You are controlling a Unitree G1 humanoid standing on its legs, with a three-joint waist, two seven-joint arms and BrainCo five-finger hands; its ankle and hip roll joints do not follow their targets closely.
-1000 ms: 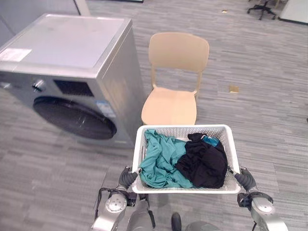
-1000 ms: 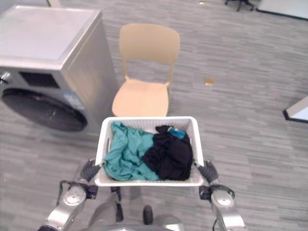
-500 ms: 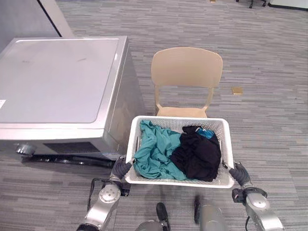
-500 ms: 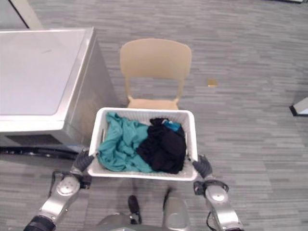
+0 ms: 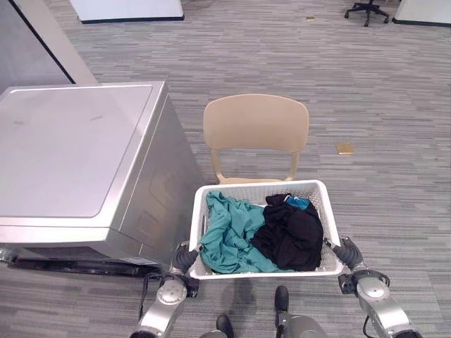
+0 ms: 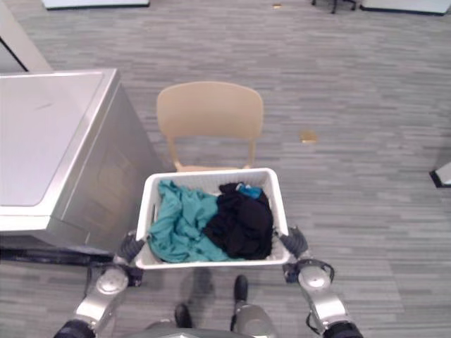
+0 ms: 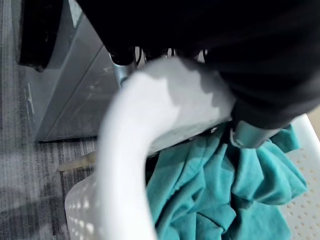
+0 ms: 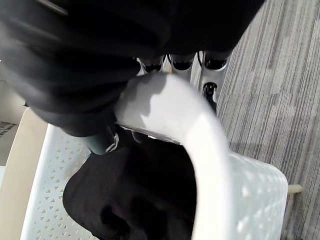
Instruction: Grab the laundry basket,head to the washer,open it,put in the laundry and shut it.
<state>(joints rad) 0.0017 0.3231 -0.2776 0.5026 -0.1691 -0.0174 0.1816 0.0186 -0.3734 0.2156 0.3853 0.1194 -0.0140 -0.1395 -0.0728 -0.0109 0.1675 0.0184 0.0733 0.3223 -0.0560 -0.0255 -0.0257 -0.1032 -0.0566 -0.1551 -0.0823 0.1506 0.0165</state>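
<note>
Laundry basket (image 5: 262, 267): one, white, carried in front of you with your left hand (image 5: 184, 260) curled round its left rim and your right hand (image 5: 347, 253) curled round its right rim, hanging in front of the one beige chair (image 5: 255, 125) just beside the one washer (image 5: 77, 162). Since a second ago the whole view has swung, so the washer's front door has slipped out of sight below its lid; judge the approach about done, with the door still to open. Contents: one teal garment (image 5: 232, 236), one black garment (image 5: 292, 236), one small blue item (image 5: 297, 203).
</note>
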